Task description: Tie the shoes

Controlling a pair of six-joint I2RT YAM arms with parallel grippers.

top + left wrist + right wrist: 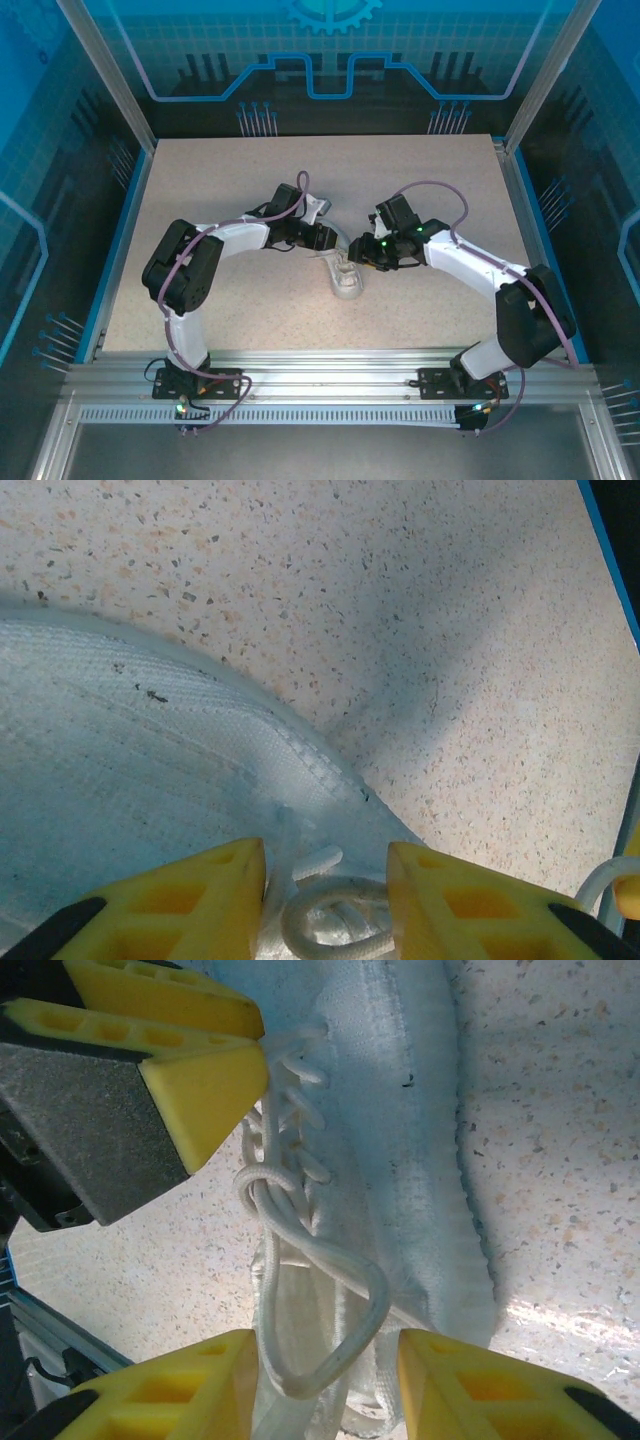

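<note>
Low in the middle of the overhead frame, one white sneaker (347, 282) lies on the speckled table (440, 320). Two arms bend inward above it, and the left gripper (332, 241) and right gripper (357, 250) nearly meet over the shoe's upper end.

Along the bottom edge of the left wrist view, two yellow fingers (200, 905) stand apart and released. One coil of lace (330, 920) lies loose between them, and the sneaker's woven side fills the left half.

Across the bottom of the right wrist view, its two fingers also gape, with one lace loop (375, 1295) unpinched between them. The left gripper's fingers sit upper left, beside the lacing.
</note>
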